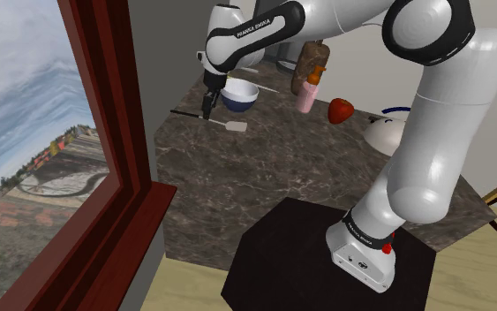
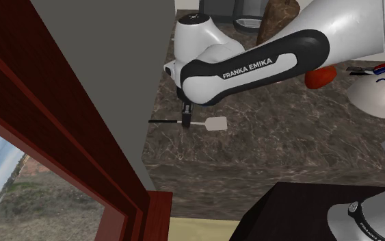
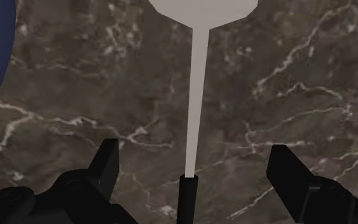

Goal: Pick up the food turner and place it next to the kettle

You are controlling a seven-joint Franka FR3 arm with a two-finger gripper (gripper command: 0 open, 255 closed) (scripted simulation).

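Gripper [image 3: 193, 167] wide open astride the food turner [image 3: 193, 108]; nothing held.
Both fingers stand clear of the pale shank, close to its join with the black handle, judged a line-up for closing across the narrowest part. Turner lies flat on the marble counter [image 1: 264, 177], at seven o'clock of the blue bowl [image 1: 240, 95]. Wrist view establishes clearance at each finger; second exterior view adds the layout: handle running to nine o'clock of the gripper, blade to three o'clock, hand low over the counter.

White arm [image 1: 432, 132], dark joints [image 1: 421, 28], black claw [image 1: 207, 112].
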